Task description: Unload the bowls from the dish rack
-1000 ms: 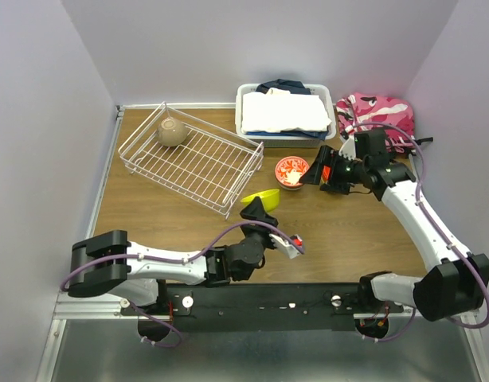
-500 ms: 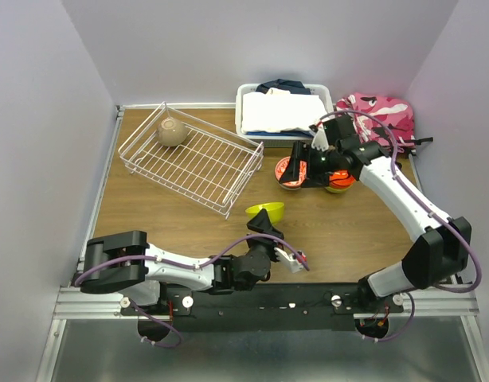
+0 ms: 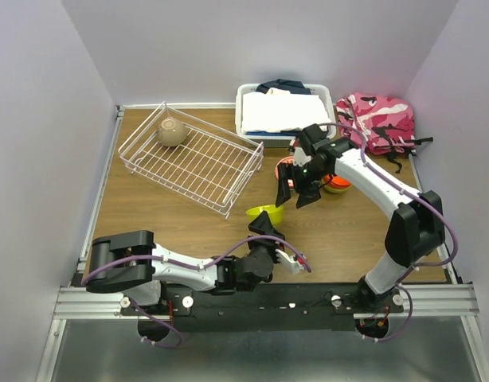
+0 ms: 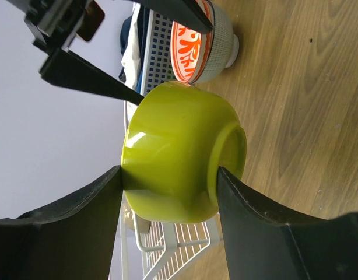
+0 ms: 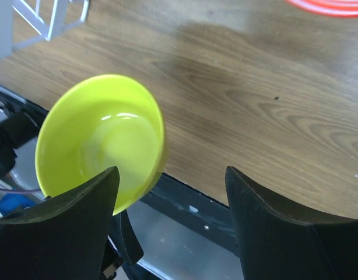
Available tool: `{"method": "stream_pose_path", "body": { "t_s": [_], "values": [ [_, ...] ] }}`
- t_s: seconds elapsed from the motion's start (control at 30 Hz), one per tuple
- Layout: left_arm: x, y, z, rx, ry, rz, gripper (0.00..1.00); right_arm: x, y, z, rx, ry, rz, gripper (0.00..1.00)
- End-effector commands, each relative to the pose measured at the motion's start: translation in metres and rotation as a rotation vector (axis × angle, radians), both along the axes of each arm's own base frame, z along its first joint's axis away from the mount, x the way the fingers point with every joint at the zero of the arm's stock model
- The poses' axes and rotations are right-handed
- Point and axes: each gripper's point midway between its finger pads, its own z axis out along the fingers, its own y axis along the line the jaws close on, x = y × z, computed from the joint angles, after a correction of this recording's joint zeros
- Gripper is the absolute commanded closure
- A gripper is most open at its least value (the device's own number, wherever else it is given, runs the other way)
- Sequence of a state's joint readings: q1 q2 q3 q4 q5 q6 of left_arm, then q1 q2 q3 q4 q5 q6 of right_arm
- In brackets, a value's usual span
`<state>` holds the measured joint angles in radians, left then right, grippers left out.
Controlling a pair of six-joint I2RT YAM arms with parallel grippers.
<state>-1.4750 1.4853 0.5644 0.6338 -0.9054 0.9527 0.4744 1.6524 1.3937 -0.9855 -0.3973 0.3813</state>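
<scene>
My left gripper (image 3: 264, 225) is shut on a lime-yellow bowl (image 3: 266, 212), one finger on its rim and one on its foot, holding it tilted well above the table (image 4: 179, 157). My right gripper (image 3: 295, 189) is open and empty, hanging over the white-pink red-patterned bowl (image 3: 286, 170) and just behind the lime bowl, which shows below its fingers (image 5: 100, 143). A taupe bowl (image 3: 171, 131) lies in the far corner of the white wire dish rack (image 3: 198, 163). An orange bowl (image 3: 338, 185) sits on the table right of the right gripper. A yellow bowl shows beneath the orange one.
A white plastic bin of folded cloth (image 3: 283, 111) stands at the back centre. A pink camouflage bag (image 3: 381, 118) lies at the back right. The rack's near corner (image 3: 227, 212) is close to the left of the lime bowl.
My right arm has swung left, from right of the red-patterned bowl to above it, toward the lime bowl. My left gripper has drawn the lime bowl nearer the front edge.
</scene>
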Motion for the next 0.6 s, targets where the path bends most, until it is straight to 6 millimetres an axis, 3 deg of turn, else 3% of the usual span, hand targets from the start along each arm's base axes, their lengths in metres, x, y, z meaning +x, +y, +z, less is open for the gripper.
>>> {"method": "stream_pose_path", "body": {
  "t_s": [0.0, 0.23, 0.57],
  "values": [
    [-0.001, -0.002, 0.005, -0.044, -0.003, 0.014, 0.43, -0.018, 0.008, -0.011, -0.047, 0.061, 0.084, 0.2],
    [-0.002, -0.002, 0.005, -0.038, -0.007, 0.011, 0.43, -0.027, 0.015, -0.022, -0.055, 0.106, 0.123, 0.33],
    [-0.001, -0.002, 0.006, -0.032, -0.012, 0.014, 0.42, -0.034, 0.018, -0.022, -0.046, 0.132, 0.153, 0.76]
  ]
}}
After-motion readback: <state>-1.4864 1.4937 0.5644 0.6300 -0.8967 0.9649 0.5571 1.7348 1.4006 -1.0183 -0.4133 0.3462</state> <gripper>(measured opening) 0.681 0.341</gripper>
